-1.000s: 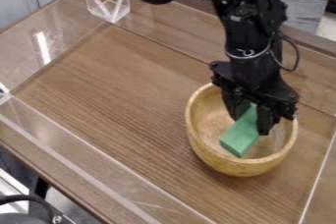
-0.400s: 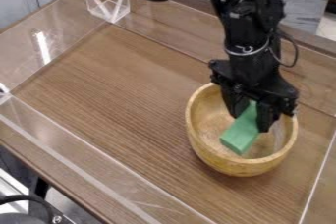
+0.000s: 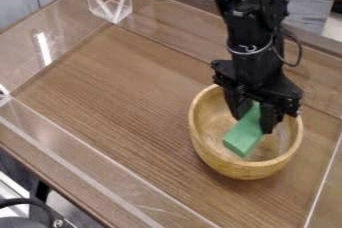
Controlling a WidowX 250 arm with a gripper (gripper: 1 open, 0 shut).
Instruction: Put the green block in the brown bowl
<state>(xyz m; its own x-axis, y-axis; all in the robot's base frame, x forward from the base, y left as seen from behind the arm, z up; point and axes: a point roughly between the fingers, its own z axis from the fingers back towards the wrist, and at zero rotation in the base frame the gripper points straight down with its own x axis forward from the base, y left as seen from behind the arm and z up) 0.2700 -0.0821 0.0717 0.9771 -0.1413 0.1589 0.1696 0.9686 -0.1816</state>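
Wooden tabletop [image 3: 120,82] bears the brown bowl [image 3: 205,152]. My fingers [image 3: 254,122] are closed on the green block [image 3: 243,138] inside it; lifting before fully releasing could drag it out.

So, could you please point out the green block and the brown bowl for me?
Green block [image 3: 243,138]: camera view, on its lower, uncovered part.
Brown bowl [image 3: 203,153]: camera view, on its thick wall at the left.
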